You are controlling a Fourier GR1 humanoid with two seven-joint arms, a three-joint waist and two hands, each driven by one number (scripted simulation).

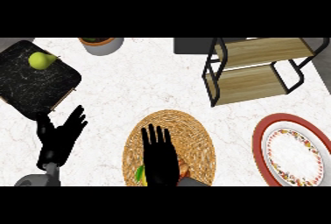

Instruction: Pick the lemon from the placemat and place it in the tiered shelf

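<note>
A round woven placemat point(187, 131) lies on the counter at the lower middle. My right hand point(160, 158) hovers over it with fingers straight, open. A sliver of the yellow-green lemon point(139, 173) peeks out at the hand's left edge; the rest is hidden beneath the hand. The tiered shelf point(258, 70), black frame with wooden boards, stands at the upper right, well away from the hand. My left hand point(59, 138) rests open at the lower left, fingers up.
A dark marble board point(26, 83) at the upper left carries a green pear point(40, 60). A grey pot point(102, 44) stands at the top edge. A red-rimmed patterned plate point(292, 151) sits at the right.
</note>
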